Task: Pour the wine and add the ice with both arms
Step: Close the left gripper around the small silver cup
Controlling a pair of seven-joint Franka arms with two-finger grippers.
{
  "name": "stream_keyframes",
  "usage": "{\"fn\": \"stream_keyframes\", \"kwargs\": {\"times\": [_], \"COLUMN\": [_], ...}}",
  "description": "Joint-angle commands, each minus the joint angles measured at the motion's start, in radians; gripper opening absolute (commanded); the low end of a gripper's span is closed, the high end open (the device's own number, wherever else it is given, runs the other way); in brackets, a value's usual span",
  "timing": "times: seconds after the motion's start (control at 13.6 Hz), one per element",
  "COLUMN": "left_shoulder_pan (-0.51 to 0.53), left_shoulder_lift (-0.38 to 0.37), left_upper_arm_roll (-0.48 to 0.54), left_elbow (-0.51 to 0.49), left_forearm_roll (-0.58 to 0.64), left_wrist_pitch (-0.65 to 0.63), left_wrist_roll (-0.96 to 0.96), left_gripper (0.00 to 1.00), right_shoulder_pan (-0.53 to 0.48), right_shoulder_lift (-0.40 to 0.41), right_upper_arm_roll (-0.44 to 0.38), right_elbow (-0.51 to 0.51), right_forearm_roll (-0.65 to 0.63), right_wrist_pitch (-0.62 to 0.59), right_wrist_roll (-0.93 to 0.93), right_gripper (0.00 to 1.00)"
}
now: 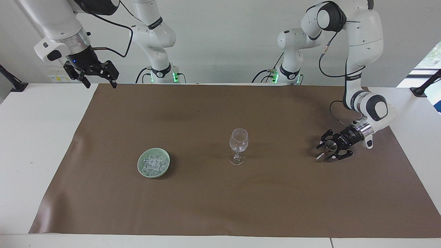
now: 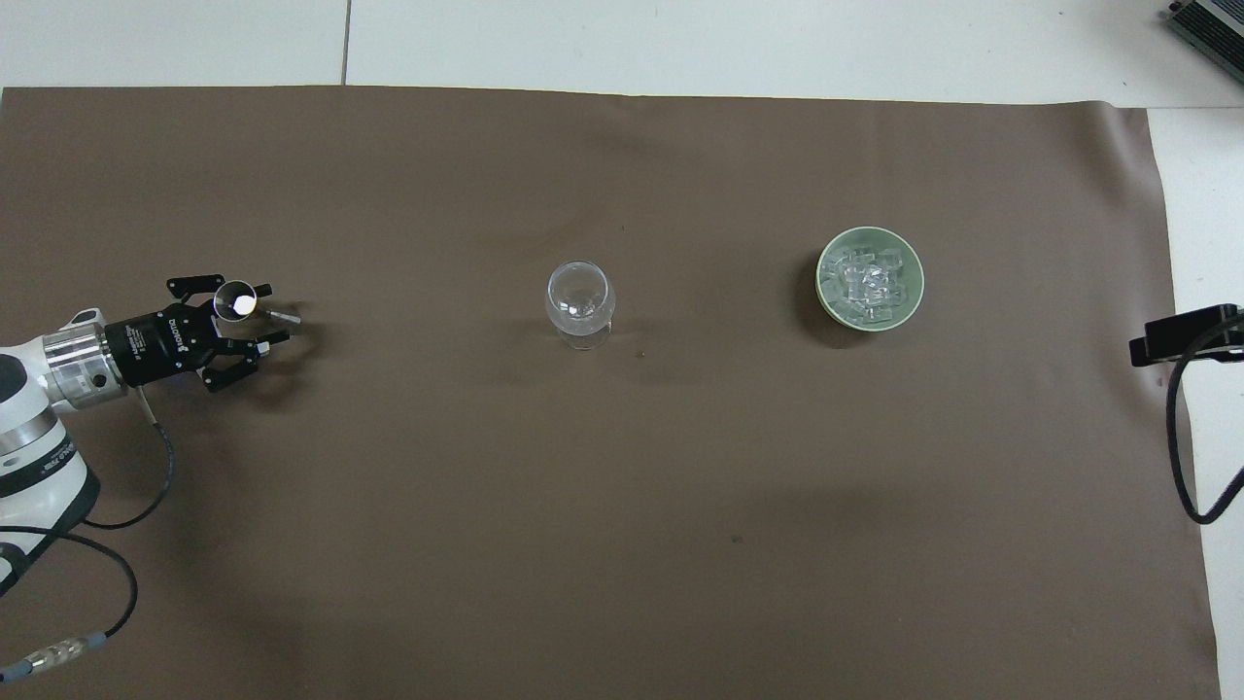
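- Facing view: the wine glass point(image 1: 238, 144) is stood upright and empty near the middle of the brown mat point(image 1: 206, 206), where either arm can probably reach it.
- The ice point(image 1: 154, 162) is heaped in a pale green dish point(image 1: 141, 169) at about nine o'clock from the glass, well apart from it, toward the right arm's end of the table point(image 1: 34, 137). That placing suggests the ice is meant for the right arm.
- A small metal cup point(image 1: 330, 146) is seen at three o'clock from the glass, low at the mat. The left claw point(image 1: 327, 148) is laid nearly level and is still closing around the cup. A sideways hold would keep the cup's mouth up for carrying and leave the wrist free to tip it.
- The right claw point(image 1: 99, 80) is held high at ten o'clock of the picture, over the mat's corner, with fingers spread and nothing in them. This arm is judged to be waiting.
- Overhead view: the cup point(image 2: 234, 302) is seen at nine o'clock from the glass point(image 2: 580, 297), its open mouth showing pale, with the left claw point(image 2: 255, 316) drawing in around it.
- The ice point(image 2: 868, 280) lies untouched in its dish point(image 2: 824, 292) at three o'clock from the glass.
- Pouring is judged not yet begun. Lifting the cup is the likely step in hand.
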Motion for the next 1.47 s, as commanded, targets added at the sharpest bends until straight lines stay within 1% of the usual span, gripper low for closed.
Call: {"fn": "stream_keyframes", "kwargs": {"times": [0.0, 0.22, 0.44, 0.74, 0.88, 0.96, 1.03, 1.1, 1.4], "left_shoulder_pan": [-0.015, -0.015, -0.015, -0.013, -0.013, -0.013, -0.013, -0.013, -0.013], "left_shoulder_lift": [-0.015, -0.015, -0.014, -0.014, -0.014, -0.014, -0.014, -0.014, -0.014], "left_upper_arm_roll": [0.005, 0.005, 0.005, 0.005, 0.006, 0.006, 0.006, 0.006, 0.006], "left_elbow": [-0.022, -0.019, -0.017, -0.015, -0.015, -0.015, -0.015, -0.015, -0.015], "left_forearm_roll": [-0.024, -0.023, -0.023, -0.023, -0.023, -0.023, -0.023, -0.021, -0.02], "left_wrist_pitch": [0.026, 0.024, 0.026, 0.026, 0.026, 0.027, 0.027, 0.026, 0.024], "left_wrist_roll": [0.012, 0.009, 0.008, 0.004, 0.003, 0.003, 0.003, 0.004, 0.003], "left_gripper": [0.54, 0.48, 0.44, 0.32, 0.18, 0.15, 0.09, 0.0, 0.0], "right_shoulder_pan": [-0.004, -0.004, -0.004, -0.004, -0.004, -0.004, -0.004, -0.004, -0.004], "right_shoulder_lift": [0.003, 0.003, 0.003, 0.003, 0.003, 0.003, 0.003, 0.003, 0.003], "right_upper_arm_roll": [0.002, 0.002, 0.001, 0.001, 0.002, 0.002, 0.002, 0.002, 0.001], "right_elbow": [0.005, 0.005, 0.005, 0.005, 0.005, 0.005, 0.005, 0.005, 0.005], "right_forearm_roll": [0.014, 0.014, 0.014, 0.014, 0.014, 0.014, 0.014, 0.014, 0.014], "right_wrist_pitch": [0.003, 0.003, 0.003, 0.003, 0.003, 0.003, 0.003, 0.003, 0.003], "right_wrist_roll": [-0.008, -0.008, -0.008, -0.008, -0.008, -0.008, -0.008, -0.008, -0.008], "right_gripper": [1.0, 1.0, 1.0, 1.0, 1.0, 1.0, 1.0, 1.0, 1.0]}}
